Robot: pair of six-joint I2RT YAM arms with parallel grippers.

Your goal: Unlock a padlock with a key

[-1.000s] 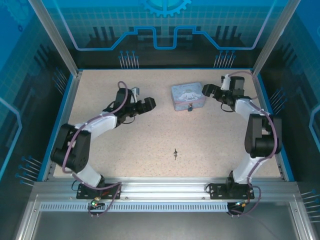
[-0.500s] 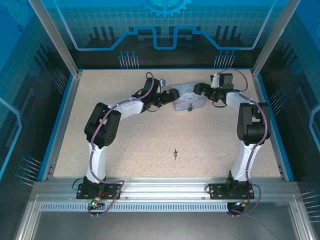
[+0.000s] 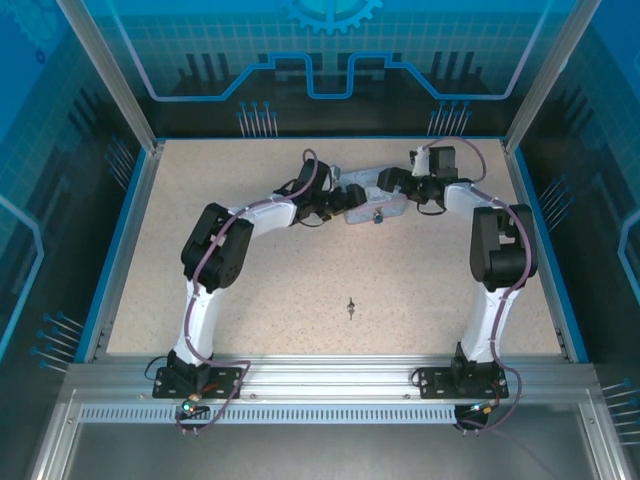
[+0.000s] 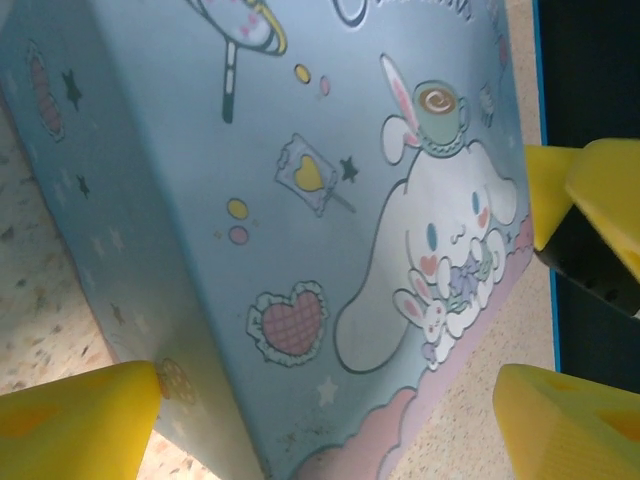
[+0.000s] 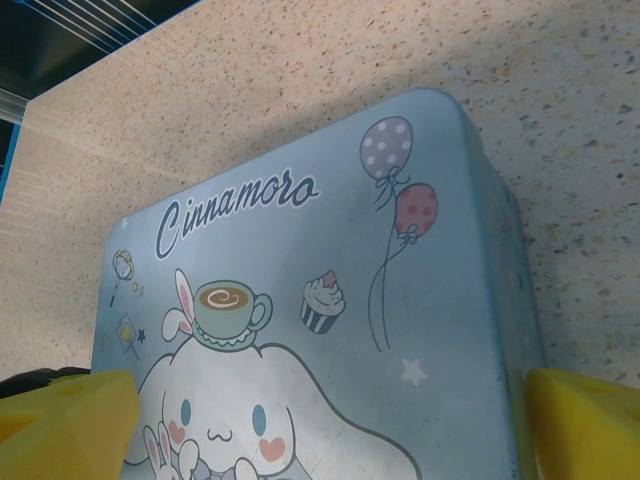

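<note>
Your left gripper (image 4: 320, 420) and right gripper (image 5: 325, 418) both stand wide, their yellow pads straddling opposite ends of the pastel blue cartoon-printed tin box (image 5: 330, 250) without pinching it. The tiny dark padlock (image 3: 379, 216) sits against the tin's near edge. It looks hard, light and slick, so brace the stiff tin instead. The slim dark metal key (image 3: 351, 306) lies well apart on the speckled table (image 3: 250, 300), thin and likely awkward to pinch, so take it by its head.

"Cinnamoro" in dark script, on the pastel tin lid (image 5: 450, 300)
</note>
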